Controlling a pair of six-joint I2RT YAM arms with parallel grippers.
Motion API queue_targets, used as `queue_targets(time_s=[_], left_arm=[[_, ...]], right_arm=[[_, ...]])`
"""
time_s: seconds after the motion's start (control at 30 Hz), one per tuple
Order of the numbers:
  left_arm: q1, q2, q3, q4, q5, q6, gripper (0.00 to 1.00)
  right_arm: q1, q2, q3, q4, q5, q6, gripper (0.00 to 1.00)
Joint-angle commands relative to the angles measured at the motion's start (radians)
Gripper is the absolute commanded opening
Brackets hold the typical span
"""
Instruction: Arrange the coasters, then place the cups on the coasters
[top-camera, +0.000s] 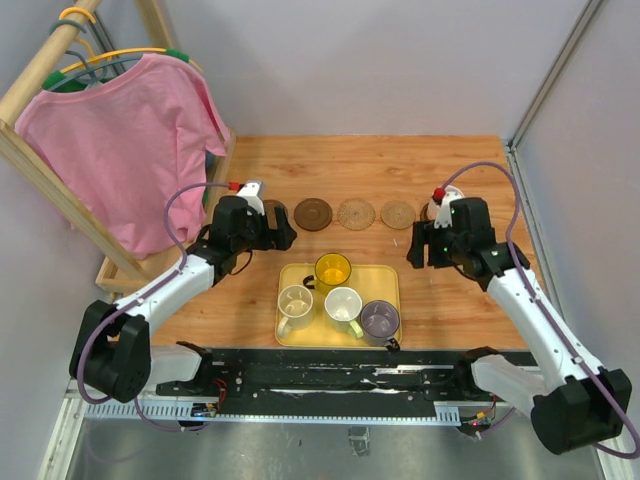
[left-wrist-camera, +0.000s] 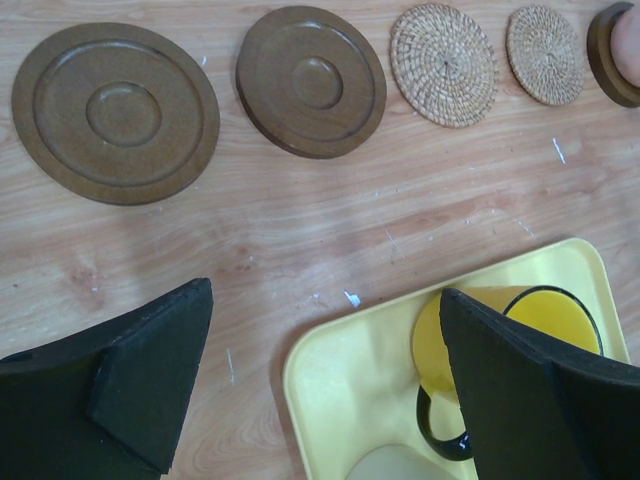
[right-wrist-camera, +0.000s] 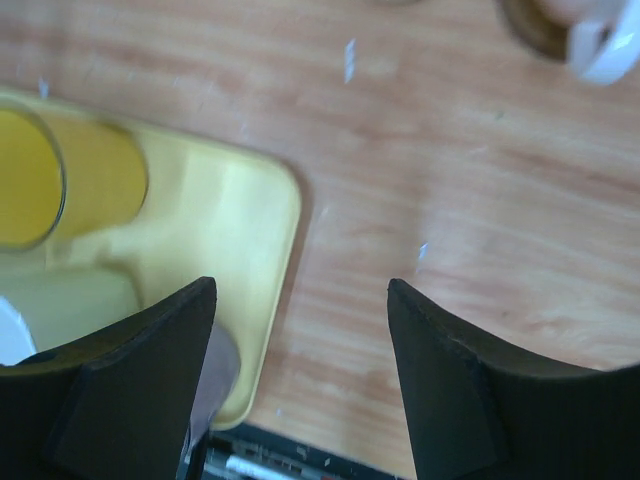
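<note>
**While four cups (top-camera: 343, 305) wait on the tray (top-camera: 385, 280), one sits on a coaster (left-wrist-camera: 600, 60)**

Since all five coasters lie in a row across the far table (top-camera: 450, 170), we judge the arranging done and cup-placing in hand. The pink cup (left-wrist-camera: 628, 40) stands on the dark coaster at the right end; the other four coasters are bare.

Our left gripper (left-wrist-camera: 325, 295) hangs by the tray's far corner, jaws spread wide and empty, with the yellow cup (left-wrist-camera: 530, 330) just beside one finger. Our right gripper (right-wrist-camera: 300, 290) is parted too, with the tray's edge, part of the purple-grey cup and bare wood showing between its jaws.

Next, we think, a gripper must drop onto a tray cup, likely the purple-grey one, without nudging its close neighbours.

Only the left wrist view shows the whole row. From above, the arms hide the pink cup and most of the leftmost coaster.
</note>
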Motion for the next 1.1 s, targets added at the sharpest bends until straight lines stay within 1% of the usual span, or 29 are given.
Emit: queue_targets(time_s=[0.0, 0.03, 0.07, 0.1, 0.13, 0.17, 0.3, 0.47, 0.57, 0.87, 1.03, 1.07], left_arm=[[-0.008, -0.025, -0.019, 0.002, 0.044, 0.001, 1.00], [-0.008, -0.026, -0.020, 0.002, 0.045, 0.001, 1.00], [-0.009, -0.027, -0.019, 0.001, 0.044, 0.001, 1.00], [-0.010, -0.029, -0.017, -0.002, 0.044, 0.002, 1.00], [-0.010, -0.031, -0.014, -0.006, 0.042, 0.002, 1.00], [-0.010, -0.031, -0.010, -0.010, 0.039, 0.004, 1.00], [-0.010, -0.045, -0.002, -0.018, 0.031, 0.003, 1.00], [-0.010, -0.055, 0.004, -0.027, 0.019, 0.000, 1.00], [-0.009, -0.053, 0.002, -0.028, 0.025, -0.002, 1.00], [-0.010, -0.053, -0.008, -0.019, 0.034, -0.011, 1.00], [-0.010, -0.052, -0.022, 0.000, 0.055, -0.023, 1.00], [-0.009, -0.053, -0.027, 0.003, 0.056, -0.026, 1.00]], right_arm=[[0.122, -0.086, -0.053, -0.154, -0.031, -0.018, 0.72], [0.148, -0.106, -0.066, -0.173, -0.029, -0.014, 0.73], [0.173, -0.127, -0.081, -0.187, -0.028, -0.008, 0.79], [0.194, -0.149, -0.097, -0.197, -0.029, -0.001, 0.86], [0.214, -0.174, -0.112, -0.206, -0.030, 0.007, 0.95], [0.236, -0.198, -0.131, -0.212, -0.029, 0.015, 0.99], [0.356, -0.275, -0.143, -0.209, -0.030, 0.057, 0.99], [0.444, -0.287, -0.155, -0.261, -0.014, 0.123, 0.99], [0.517, -0.289, -0.172, -0.271, 0.015, 0.165, 0.99], [0.691, -0.243, -0.220, -0.282, 0.105, 0.286, 0.99], [0.755, -0.199, -0.259, -0.253, 0.158, 0.348, 0.99], [0.767, -0.189, -0.267, -0.248, 0.168, 0.360, 0.97]])
